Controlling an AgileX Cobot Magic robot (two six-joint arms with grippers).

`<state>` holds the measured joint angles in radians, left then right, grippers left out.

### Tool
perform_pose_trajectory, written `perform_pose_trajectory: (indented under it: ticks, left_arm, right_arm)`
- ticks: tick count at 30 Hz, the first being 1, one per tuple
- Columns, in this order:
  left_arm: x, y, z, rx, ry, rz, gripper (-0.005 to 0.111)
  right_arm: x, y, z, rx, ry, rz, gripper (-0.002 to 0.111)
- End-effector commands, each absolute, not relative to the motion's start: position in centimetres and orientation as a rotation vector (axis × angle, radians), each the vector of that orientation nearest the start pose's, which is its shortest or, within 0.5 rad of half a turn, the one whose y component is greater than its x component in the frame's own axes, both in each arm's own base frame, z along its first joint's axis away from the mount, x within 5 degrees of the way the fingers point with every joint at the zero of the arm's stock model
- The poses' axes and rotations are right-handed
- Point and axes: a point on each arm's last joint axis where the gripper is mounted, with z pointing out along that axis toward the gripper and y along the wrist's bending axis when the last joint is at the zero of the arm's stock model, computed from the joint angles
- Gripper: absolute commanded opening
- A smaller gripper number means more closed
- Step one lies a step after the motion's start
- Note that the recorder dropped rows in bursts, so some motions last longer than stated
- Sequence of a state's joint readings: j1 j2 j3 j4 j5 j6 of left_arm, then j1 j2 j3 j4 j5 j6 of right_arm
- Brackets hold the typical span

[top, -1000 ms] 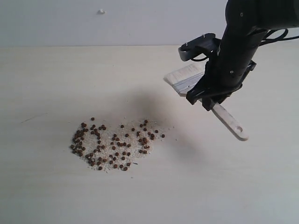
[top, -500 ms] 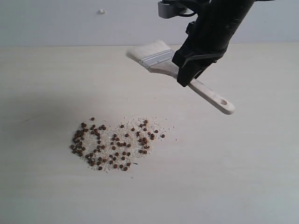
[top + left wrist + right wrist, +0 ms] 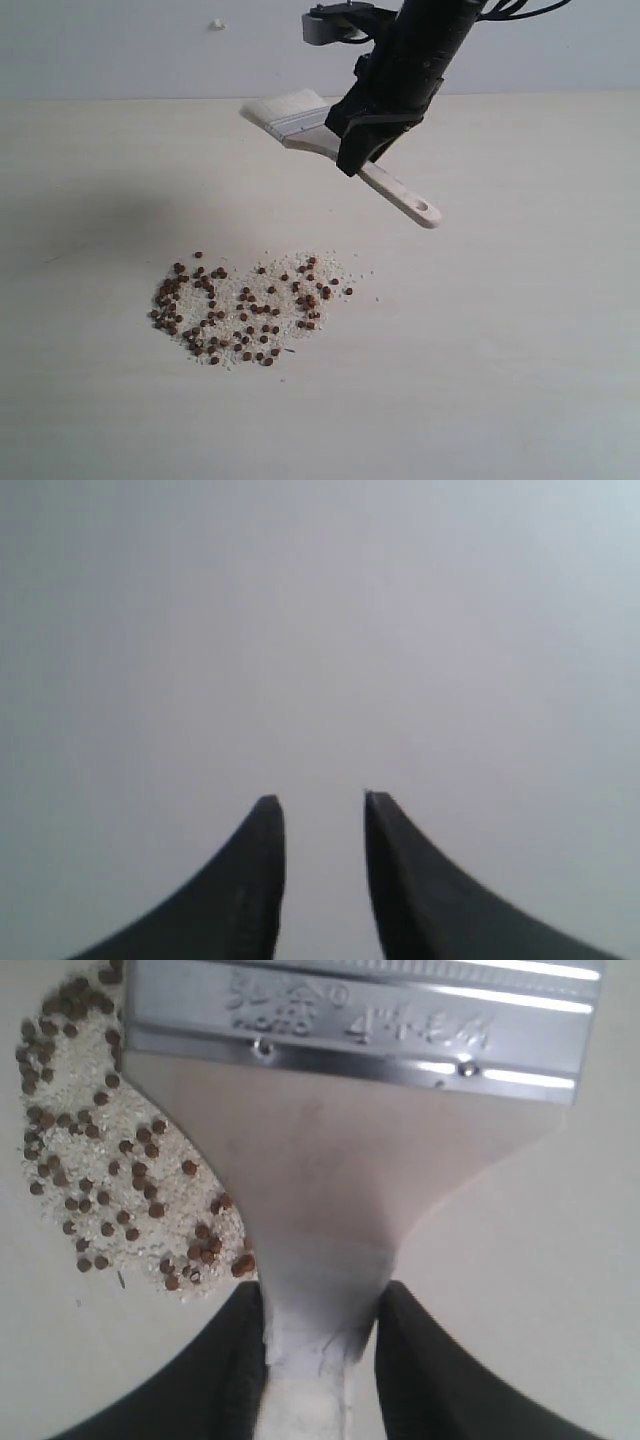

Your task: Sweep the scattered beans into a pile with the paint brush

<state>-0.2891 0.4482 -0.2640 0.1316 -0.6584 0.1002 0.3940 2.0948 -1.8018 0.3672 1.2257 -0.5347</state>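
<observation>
The reddish-brown beans (image 3: 240,308) lie in a loose patch mixed with pale crumbs on the light table, left of centre. Held in the air above and to the right of them is the paint brush (image 3: 300,118), with cream bristles pointing left and its holed handle end (image 3: 425,211) pointing down-right. My right gripper (image 3: 362,150) is shut on the handle just behind the ferrule. The right wrist view shows the silver ferrule (image 3: 360,1015), the handle between the gripper (image 3: 318,1310) fingers, and the beans (image 3: 110,1160) below. My left gripper (image 3: 322,800) is open and holds nothing.
A small white speck (image 3: 217,24) sits on the grey back wall (image 3: 120,50). The pale table surface (image 3: 500,350) stretches right of and in front of the bean patch. The left wrist view faces only a blank grey surface (image 3: 320,630).
The right arm has lifted the brush and carried it left and toward the back, from right of the beans to above their right side. The beans have not moved.
</observation>
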Motion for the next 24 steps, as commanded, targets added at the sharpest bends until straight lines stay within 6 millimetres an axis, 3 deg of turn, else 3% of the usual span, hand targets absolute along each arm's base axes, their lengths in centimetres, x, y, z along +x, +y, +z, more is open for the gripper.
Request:
perform_pose_trajectory:
  ticks: [1,4,7,9,13,15,18,24]
  left_arm:
    - [13.9,-6.6,33.7,0.688,1.011,0.038,0.051]
    - [18.3,-9.5,32.5,1.073,0.960,0.169,0.070]
    - [21.8,-11.7,30.5,1.463,0.780,0.311,0.075]
    - [24.8,-13.7,29.2,1.559,0.733,0.304,0.074]
    - [28.6,-17.4,25.7,1.728,0.623,0.368,0.074]
    - [29.7,-18.6,24.2,1.773,0.569,0.455,0.074]
    - [29.6,-20.3,22.4,1.829,0.471,0.499,0.074]
    - [30.0,-22.6,22.7,1.799,0.405,0.480,0.074]
  right_arm:
    - [39.3,19.9,25.4,-1.184,2.617,0.517,0.000]
    - [39.0,19.9,26.3,-1.173,2.595,0.537,0.000]
    - [38.8,19.9,26.9,-1.165,2.579,0.552,0.000]
    - [38.7,19.9,27.1,-1.166,2.574,0.557,0.000]
    - [38.7,19.9,27.1,-1.192,2.557,0.554,0.000]
    - [38.7,20.1,27.1,-1.183,2.555,0.578,0.000]
    - [38.6,20.2,27.2,-1.174,2.551,0.607,0.000]
    - [38.5,20.5,27.4,-1.136,2.554,0.668,0.000]
